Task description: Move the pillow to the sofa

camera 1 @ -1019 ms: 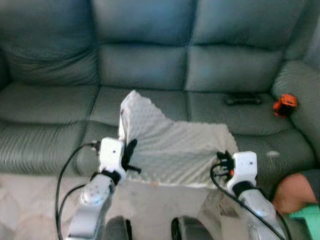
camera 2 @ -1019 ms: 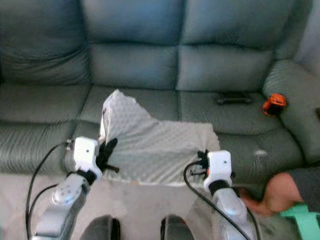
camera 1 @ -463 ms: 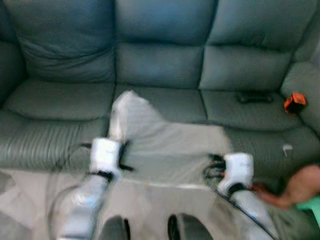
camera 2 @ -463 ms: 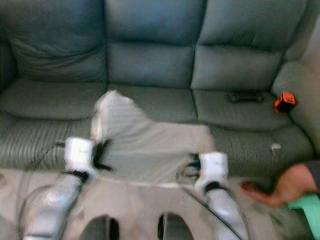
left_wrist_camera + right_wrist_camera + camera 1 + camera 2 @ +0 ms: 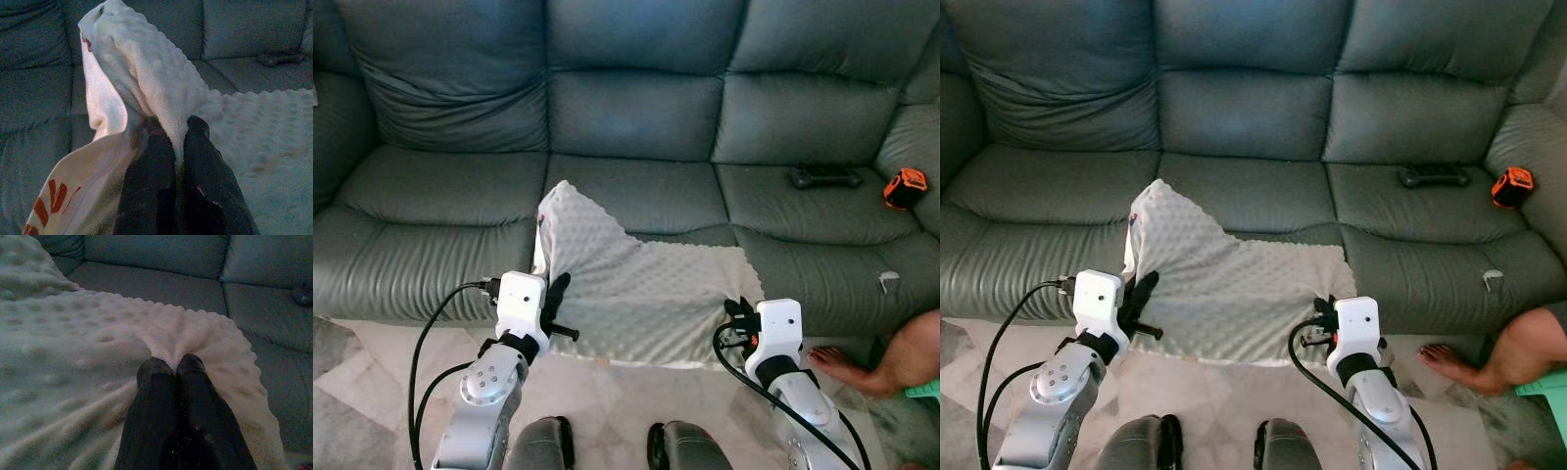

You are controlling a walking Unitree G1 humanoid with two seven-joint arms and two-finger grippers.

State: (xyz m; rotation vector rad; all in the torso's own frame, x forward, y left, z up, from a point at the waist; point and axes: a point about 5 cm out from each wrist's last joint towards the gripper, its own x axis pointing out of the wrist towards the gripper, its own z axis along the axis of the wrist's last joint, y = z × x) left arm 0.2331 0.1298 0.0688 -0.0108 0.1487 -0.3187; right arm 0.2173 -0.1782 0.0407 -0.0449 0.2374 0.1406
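So compared with a second ago the whole picture has slid sideways and sharpened up, which is just the camera settling after the blurry half-second. The pillow hangs the same way in front of the seat, so nothing has really moved on the task yet: it's still held up in front of the sofa and I'd say it needs carrying forward over the seat before letting go.

Left to right: the left gripper (image 5: 560, 299) has its two black fingers (image 5: 151, 181) clamped tight on a fold of the pillow (image 5: 626, 294), at the side where one corner sticks up. In the left wrist view you can see the fabric squeezed between them, plus a smooth white underside with red print on it.

The pillow itself looks limp and flat, more like a cover: pale grey-white, bumpy dotted fleece, sagging between the two grippers in front of the middle seat of the dark teal sofa (image 5: 440, 186).

The right gripper (image 5: 168, 366) is pinched shut on the opposite corner, fabric bunched at the tips.

Further right, a black remote (image 5: 825, 177) and an orange tape measure (image 5: 906, 187) lie on the seat, and a person's foot (image 5: 837, 360) rests on the floor.
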